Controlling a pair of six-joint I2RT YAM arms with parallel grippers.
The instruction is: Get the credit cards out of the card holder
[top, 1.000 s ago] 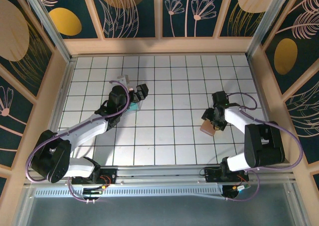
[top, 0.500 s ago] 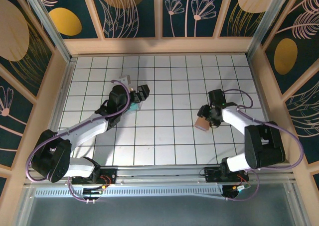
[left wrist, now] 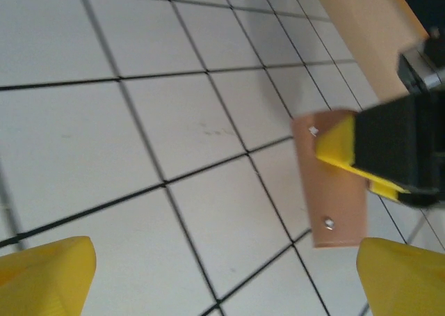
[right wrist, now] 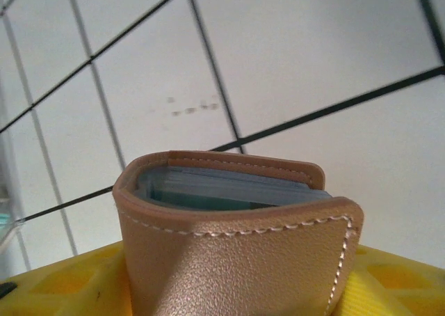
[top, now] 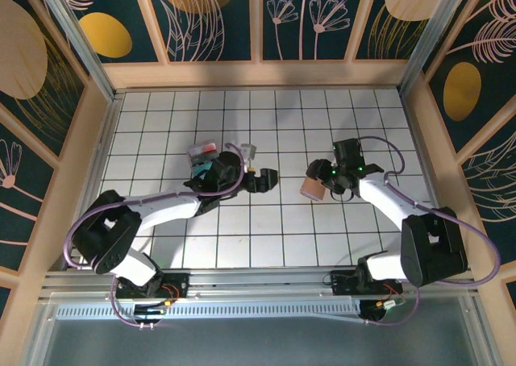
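Card holder (top: 310, 192) gripped folded in right pincer (top: 321, 186), left pincer (top: 268, 180) wide open, empty, close beside it

Left end effector (top: 266, 180) agape

top cam: fixed up high at the near edge, looks down on the whole table (top: 266, 245), far off | left wrist cam: low, slanting across the table at the card holder (left wrist: 337, 204), pretty near | right wrist cam: basically nose-to-nose with the same card holder (right wrist: 236, 260) | shared: card holder + table grid in all three
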